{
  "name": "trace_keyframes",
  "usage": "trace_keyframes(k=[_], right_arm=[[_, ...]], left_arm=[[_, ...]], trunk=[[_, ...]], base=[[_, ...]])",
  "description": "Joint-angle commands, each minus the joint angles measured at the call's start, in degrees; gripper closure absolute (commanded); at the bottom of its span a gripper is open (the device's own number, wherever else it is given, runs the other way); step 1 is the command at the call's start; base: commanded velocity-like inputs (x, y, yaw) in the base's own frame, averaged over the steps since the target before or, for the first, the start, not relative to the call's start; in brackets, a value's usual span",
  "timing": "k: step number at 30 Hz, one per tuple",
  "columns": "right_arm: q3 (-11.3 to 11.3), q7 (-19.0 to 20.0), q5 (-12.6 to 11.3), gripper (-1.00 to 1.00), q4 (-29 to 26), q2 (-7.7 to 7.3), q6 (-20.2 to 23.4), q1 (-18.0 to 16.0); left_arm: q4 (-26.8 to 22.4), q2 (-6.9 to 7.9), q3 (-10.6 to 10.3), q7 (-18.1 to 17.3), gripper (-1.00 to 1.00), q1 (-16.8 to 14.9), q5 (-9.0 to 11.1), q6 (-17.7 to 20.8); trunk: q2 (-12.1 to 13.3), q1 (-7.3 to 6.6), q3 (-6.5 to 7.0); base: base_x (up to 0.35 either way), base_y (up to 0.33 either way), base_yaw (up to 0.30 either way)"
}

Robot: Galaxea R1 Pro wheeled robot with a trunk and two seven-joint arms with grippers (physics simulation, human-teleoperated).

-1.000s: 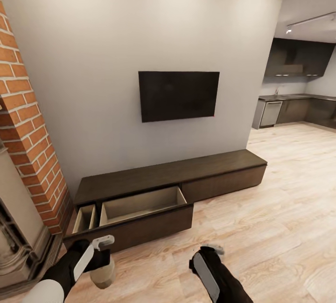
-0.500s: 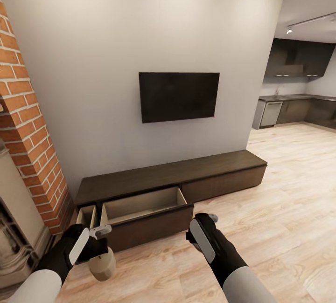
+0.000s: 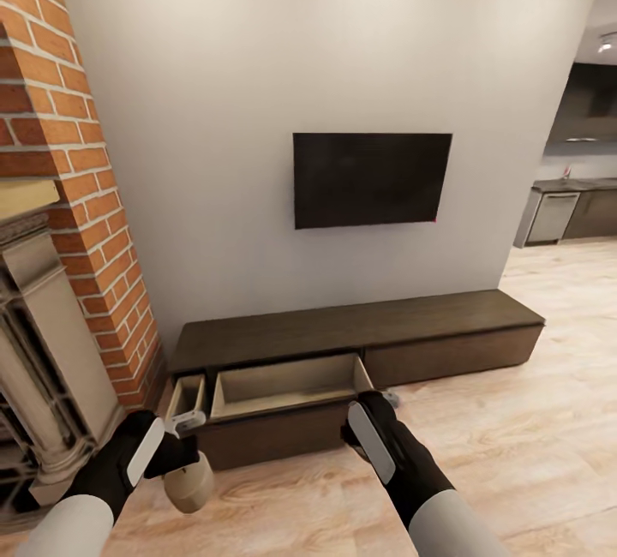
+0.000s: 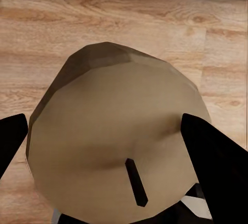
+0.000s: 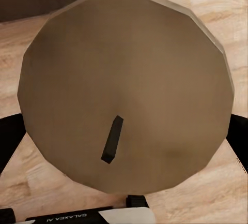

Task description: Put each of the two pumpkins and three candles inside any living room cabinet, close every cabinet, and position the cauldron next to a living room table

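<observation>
Gripping a candle (image 5: 124, 84), the right pincer (image 5: 124, 146) reads "GALAXEA AI".

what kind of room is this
Most likely a living room in an open-plan home: a TV hangs on the wall above a long low cabinet, a brick fireplace stands at left, and a kitchen opens at far right.
</observation>
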Motion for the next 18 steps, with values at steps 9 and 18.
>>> trace_keyframes(k=[9,18], right_arm=[[3.38,0.12,0.17,1.0,-0.16,0.0,-0.03,0.02],[3.55,0.05,0.09,1.0,-0.19,0.0,0.13,0.02]], left_arm=[[-0.04,-0.16,0.05,0.01,1.0,0.0,0.2,0.23],[-0.28,-0.04,0.38,-0.15,1.0,0.0,0.28,0.39]], trunk=[[0.0,0.0,0.0],[0.0,0.0,-0.05]], base=[[0.194,0.0,0.013],[0.151,0.0,0.197]])
